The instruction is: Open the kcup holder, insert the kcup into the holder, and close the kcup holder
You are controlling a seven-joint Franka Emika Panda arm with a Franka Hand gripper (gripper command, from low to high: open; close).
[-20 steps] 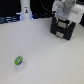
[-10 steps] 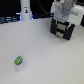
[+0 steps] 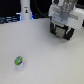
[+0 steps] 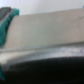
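The end effector (image 3: 62,31) is seen at the upper part of the exterior view's right, parked right over the white bench. Whether it's clenched or released can't be told; the fingers are lost in the dark shape of the gripper, and the wrist view is no help, since it's filled with a blurry grey surface above a dark band, with a bit of teal finger pad (image 4: 6,26) at one edge. The pale arm housing (image 3: 64,11) is stacked above it. Well apart from all that, the pod (image 3: 19,61) is sat by itself on the white bench (image 3: 47,62), low toward the exterior view's left, its bright green top showing clearly and nothing touching it. At the back edge, a white upright post (image 3: 25,9) with a small blue light can be made out against the dark background.
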